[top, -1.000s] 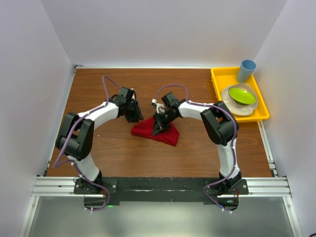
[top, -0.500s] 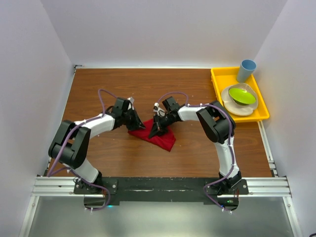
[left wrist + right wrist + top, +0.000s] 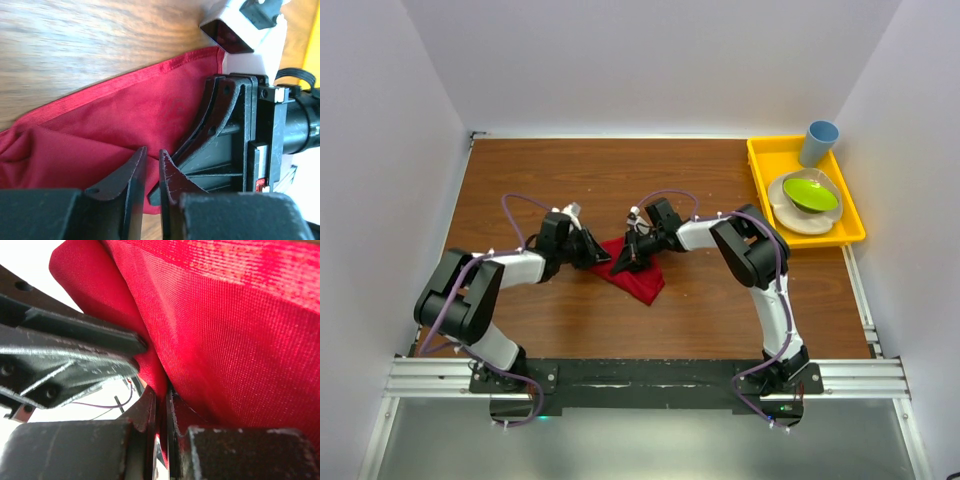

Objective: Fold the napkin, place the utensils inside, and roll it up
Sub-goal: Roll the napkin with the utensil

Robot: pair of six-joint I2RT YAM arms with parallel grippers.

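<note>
Pinching a fold at the 8 o'clock edge of the napkin (image 3: pixel 640 280), the right gripper (image 3: pixel 162 405) is clamped on cloth. The left gripper (image 3: pixel 150 165), at 9 o'clock, stands narrowly parted, apparently empty. The fabric looks thin, limp and slightly slick (likely to slip), so take it by hems or corners.

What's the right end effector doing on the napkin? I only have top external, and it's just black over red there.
Observer: Right wrist view shows the right end effector shut on a fold of the napkin, with red cloth pinched between its fingers.
Operator: And the left one?
Observer: In the left wrist view, the left end effector has its fingers a narrow gap apart at a crease of the cloth. I cannot tell whether any is caught.
Operator: Any utensil in there?
Observer: None shows in either wrist view.
</note>
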